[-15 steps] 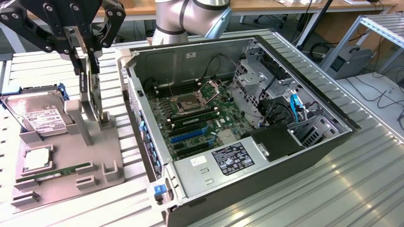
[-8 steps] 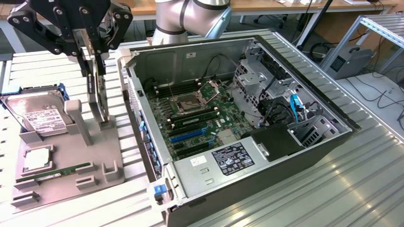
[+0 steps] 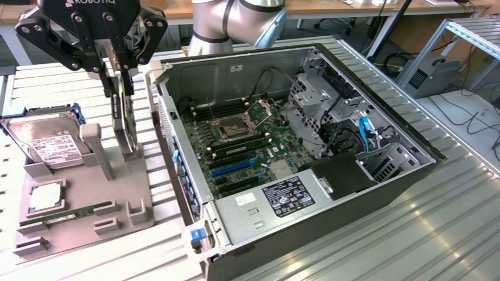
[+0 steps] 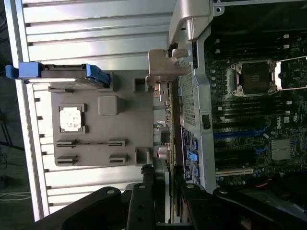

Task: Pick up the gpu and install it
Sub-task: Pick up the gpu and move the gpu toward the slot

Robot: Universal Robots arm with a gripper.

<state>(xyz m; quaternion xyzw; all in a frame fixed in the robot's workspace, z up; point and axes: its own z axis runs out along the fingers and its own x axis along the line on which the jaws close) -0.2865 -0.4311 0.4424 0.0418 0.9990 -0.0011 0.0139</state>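
Gpu [image 3: 125,123]: thin flat card, dark, seen almost edge-on. It stands upright on edge, hanging straight down beneath the gripper [image 3: 123,79], with its upper edge clasped between the jaws, one on each flat face. In the wrist view the card's edge [image 4: 169,124] runs straight out from the gripper, with small components and connectors along it. Whether its lower edge rests on anything cannot be told.

Count for you: one open computer case [image 3: 312,231] on the table [image 3: 445,234]. Beside the case, one grey holder tray [image 3: 98,190]. At that tray you have one hard drive [image 3: 47,143], one processor chip [image 3: 45,196] and one RAM stick [image 3: 67,213]. One claw [image 3: 119,76], holding one gpu, on the tray side of the case.
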